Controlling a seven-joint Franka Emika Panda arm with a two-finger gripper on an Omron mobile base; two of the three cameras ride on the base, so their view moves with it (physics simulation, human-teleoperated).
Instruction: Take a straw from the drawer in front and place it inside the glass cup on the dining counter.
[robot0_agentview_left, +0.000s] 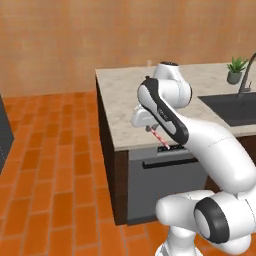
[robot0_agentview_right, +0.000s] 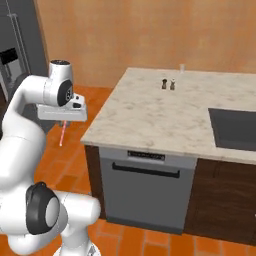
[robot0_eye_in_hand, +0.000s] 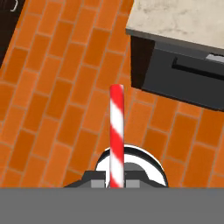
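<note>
- Hand view: gripper (robot0_eye_in_hand: 116, 181) clenched on the striped straw (robot0_eye_in_hand: 116, 131), over brick floor (robot0_eye_in_hand: 52, 109) beside the dining counter (robot0_eye_in_hand: 183, 19).
- Right base view: glass cup (robot0_agentview_right: 182, 68) stands on that counter's far edge.

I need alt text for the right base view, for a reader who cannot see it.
The white arm's tool holds a red-and-white straw pointing down over the orange tiled floor, left of the beige dining counter. Far back on that counter stand two small shakers and a clear glass cup.

Floor (robot0_agentview_left: 55, 165): orange-red brick tiles.
Wall (robot0_agentview_left: 75, 40): tan, wood-grained.
Appliance (robot0_agentview_right: 145, 192): grey front, dark handle.
Plant (robot0_agentview_left: 236, 70): potted, beside sink (robot0_agentview_left: 235, 107).
</note>
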